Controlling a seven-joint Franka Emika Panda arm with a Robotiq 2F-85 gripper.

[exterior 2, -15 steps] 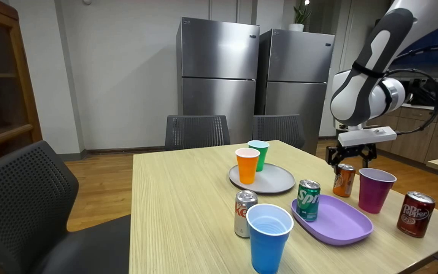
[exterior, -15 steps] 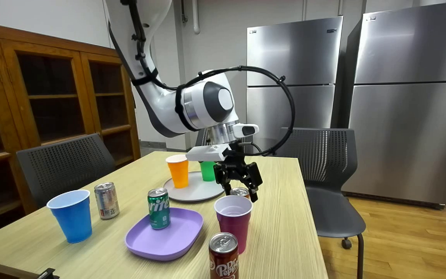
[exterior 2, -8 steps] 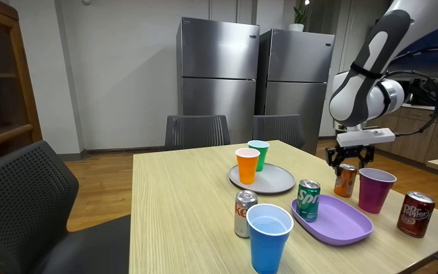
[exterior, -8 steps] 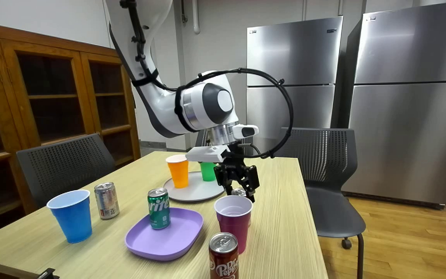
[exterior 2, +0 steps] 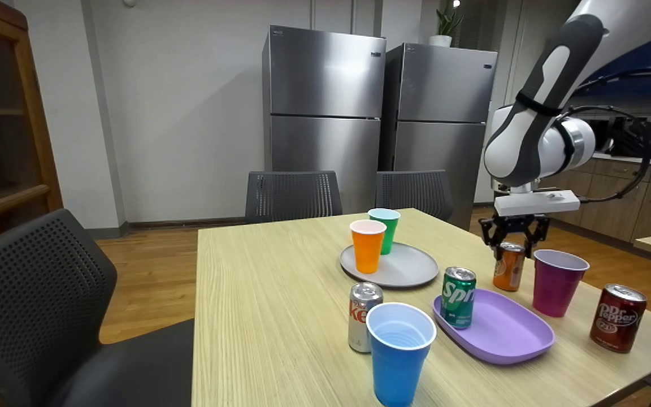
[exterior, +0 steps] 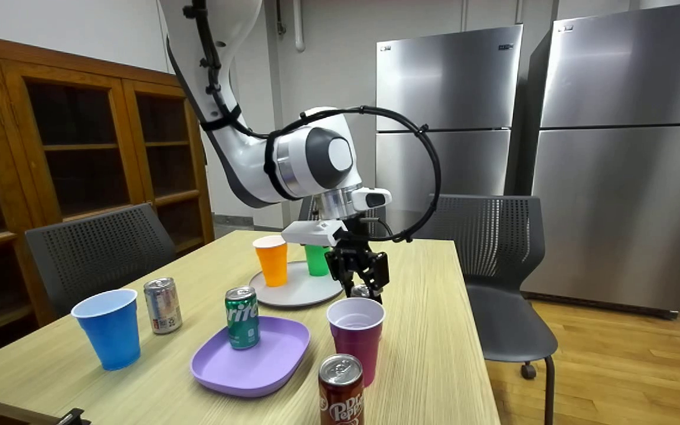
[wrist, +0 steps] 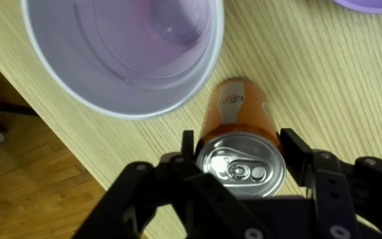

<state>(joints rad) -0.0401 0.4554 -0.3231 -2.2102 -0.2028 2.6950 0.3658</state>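
The fingers [wrist: 293, 156] of the gripper [wrist: 237, 140] stand on either side of the orange can [wrist: 250, 113], near its top, with a gap hardly wider than the can itself; whether both press on it, I cannot tell. The can stands on the table, just beside the maroon cup [exterior 2: 554, 291].

The gripper points down. Above it the white arm [exterior: 316, 159] bends at the wrist, then slants up and out of the frame in both exterior views. A black cable [exterior: 434, 165], strapped to the arm, loops out wide beside the wrist.

On the pale wooden table [exterior 2: 269, 311], a Dr Pepper can [exterior 2: 618, 319] stands near the maroon cup. A Sprite can [exterior 2: 458, 299] stands on the purple plate [exterior 2: 515, 333], and the gray plate [exterior 2: 410, 274] bears an orange cup [exterior 2: 367, 249] and a green cup [exterior 2: 391, 230]. Well apart from the gripper are a silver can [exterior: 163, 304] and a blue cup [exterior: 108, 330].

Dark chairs [exterior: 493, 236] stand about the table on a wooden floor [exterior: 623, 342]. Beyond are two steel refrigerators [exterior 2: 325, 73], a pale wall [exterior 2: 190, 85] and a wooden cabinet [exterior: 15, 118] with dark panes.
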